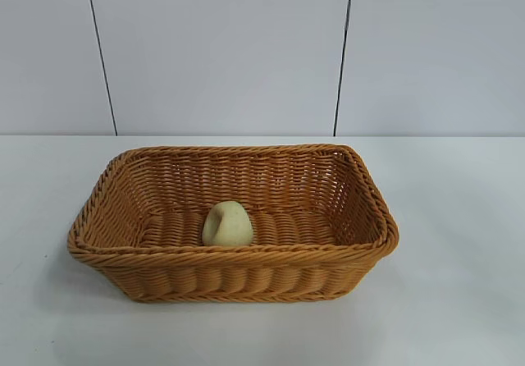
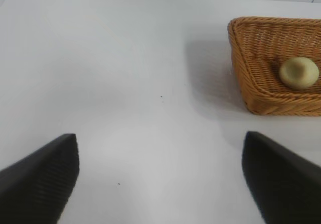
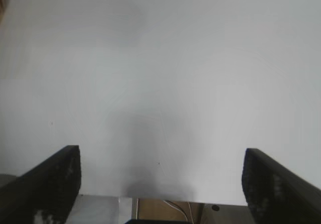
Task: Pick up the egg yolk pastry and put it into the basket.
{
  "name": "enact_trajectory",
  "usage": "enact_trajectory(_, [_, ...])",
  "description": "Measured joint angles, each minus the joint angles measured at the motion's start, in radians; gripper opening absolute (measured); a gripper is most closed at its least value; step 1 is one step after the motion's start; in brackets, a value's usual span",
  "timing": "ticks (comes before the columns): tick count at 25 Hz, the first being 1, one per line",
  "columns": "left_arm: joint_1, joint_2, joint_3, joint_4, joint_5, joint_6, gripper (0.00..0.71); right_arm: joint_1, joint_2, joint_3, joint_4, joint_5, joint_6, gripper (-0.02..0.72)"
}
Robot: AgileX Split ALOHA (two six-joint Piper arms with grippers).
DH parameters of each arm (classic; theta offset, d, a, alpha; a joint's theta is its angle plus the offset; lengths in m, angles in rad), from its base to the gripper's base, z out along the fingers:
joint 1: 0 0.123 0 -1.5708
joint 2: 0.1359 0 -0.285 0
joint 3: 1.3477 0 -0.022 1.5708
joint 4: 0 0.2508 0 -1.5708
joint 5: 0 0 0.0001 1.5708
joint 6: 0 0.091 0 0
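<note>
I see the egg yolk pastry (image 1: 227, 224) on the basket (image 1: 361, 181) floor, mid-frame — left gripper (image 2: 160, 176) and right gripper (image 3: 160, 181) both wide, empty, over bare table (image 1: 459, 300).

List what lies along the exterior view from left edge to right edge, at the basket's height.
Bare white table → left wall of the orange-brown woven wicker basket → small pale yellowish-cream dome-shaped egg yolk pastry on its floor → basket's right wall → bare table.

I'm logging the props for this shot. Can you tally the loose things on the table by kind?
Pastry: 1, lying inside the basket
Basket: 1, on the white table
Total: 2
</note>
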Motion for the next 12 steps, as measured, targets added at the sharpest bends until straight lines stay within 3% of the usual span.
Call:
enact_trajectory(6, [0.0, 0.0, 0.0, 0.0, 0.0, 0.0, 0.639, 0.0, -0.35, 0.252, 0.006, -0.138, -0.01, 0.624])
enact_trajectory(12, [0.0, 0.0, 0.0, 0.0, 0.0, 0.0, 0.639, 0.0, -0.674, 0.365, 0.006, -0.17, -0.013, 0.624])
